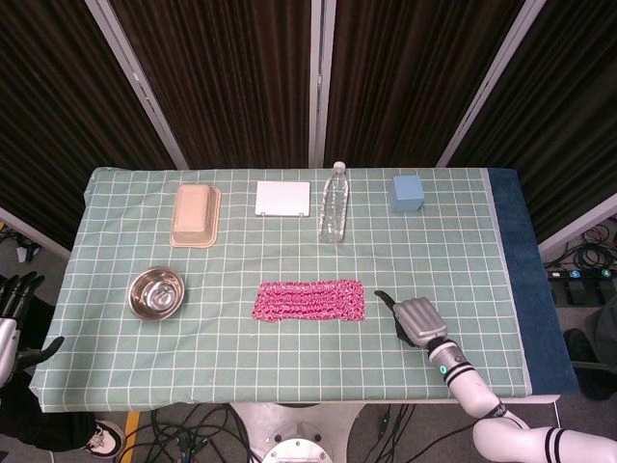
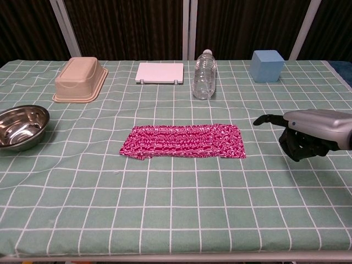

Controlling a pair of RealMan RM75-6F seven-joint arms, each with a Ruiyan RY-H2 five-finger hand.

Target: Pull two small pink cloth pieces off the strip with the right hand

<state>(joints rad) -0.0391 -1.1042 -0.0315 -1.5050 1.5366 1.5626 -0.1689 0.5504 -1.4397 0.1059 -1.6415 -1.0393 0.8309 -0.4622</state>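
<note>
The pink knitted strip (image 1: 308,300) (image 2: 184,141) lies flat on the green checked tablecloth (image 1: 289,357), near the middle and toward the front. My right hand (image 1: 413,318) (image 2: 305,132) hovers just off the strip's right end and does not touch it. Its index finger stretches toward the strip, the other fingers (image 2: 300,146) bend down under the palm, and it holds nothing. In the head view my left hand (image 1: 10,307) hangs off the table's left edge with its fingers apart and empty.
Along the back stand an upturned beige tub (image 1: 197,214), a flat white box (image 1: 282,198), a clear plastic bottle (image 1: 334,204) and a blue cube (image 1: 408,192). A steel bowl (image 1: 156,292) sits left of the strip.
</note>
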